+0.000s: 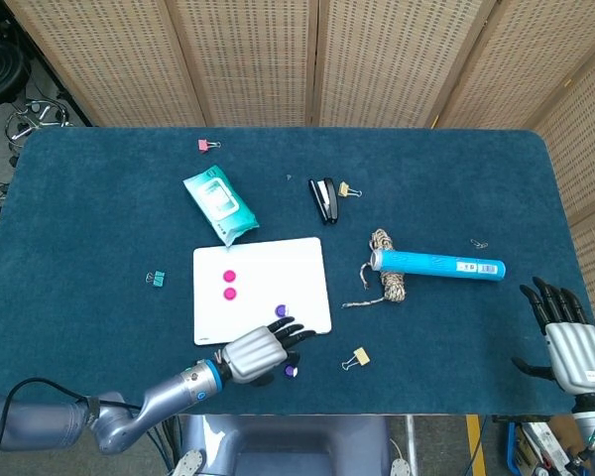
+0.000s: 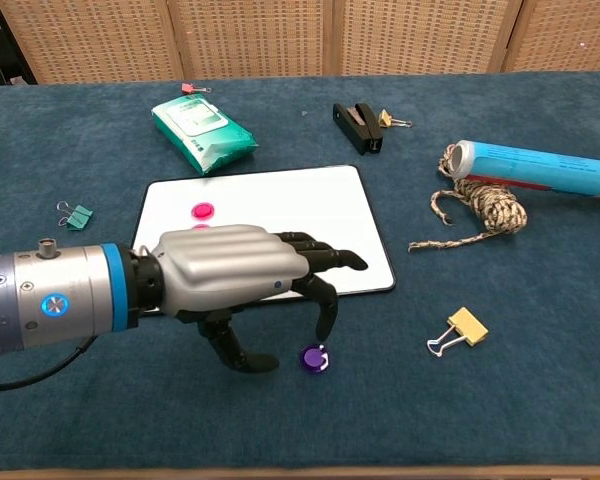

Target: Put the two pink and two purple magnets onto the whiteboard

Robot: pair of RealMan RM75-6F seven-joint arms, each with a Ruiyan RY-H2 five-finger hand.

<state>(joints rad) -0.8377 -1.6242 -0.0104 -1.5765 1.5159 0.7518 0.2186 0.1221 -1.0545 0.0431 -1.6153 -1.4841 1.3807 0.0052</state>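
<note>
1. Table (image 1: 99,218): blue felt top, everything below sits on it.
2. Whiteboard (image 1: 278,268): flat, centre-left. Carries 2 pink magnets and 1 purple.
3. Left hand (image 1: 255,353): over the board's near edge, palm down, fingers spread, grasping nothing. In the chest view a fingertip (image 2: 326,333) hangs just above the loose purple magnet; contact can't be told.
4. Right hand (image 1: 572,349): near-right table corner, fingers apart and straight, empty, well apart from the board.
5. Blue tube (image 1: 438,265): lying on its side, right of the board.
6. Wipes pack (image 1: 219,205): green, just past the board's far-left corner.
7. Rope (image 1: 387,279): coiled bundle touching the tube's left end, tail running toward the board.
8. Stapler (image 1: 323,199): black, far side of the board, gold clip (image 1: 345,189) just beside it.
9. Yellow clip (image 1: 356,358): near edge, right of the loose magnet.
10. Green clip (image 1: 156,279): left of the board.
11. Pink clip (image 1: 208,145): far side, beyond the wipes.
12. Pink magnets (image 1: 228,277) (image 1: 230,294): on the board's left part, one just behind the other.
13. Purple magnet on board (image 1: 281,311): near-right area, just past the left hand's fingers.
14. Loose purple magnet (image 2: 314,358): on the felt, just off the board's near edge, under the left hand.
</note>
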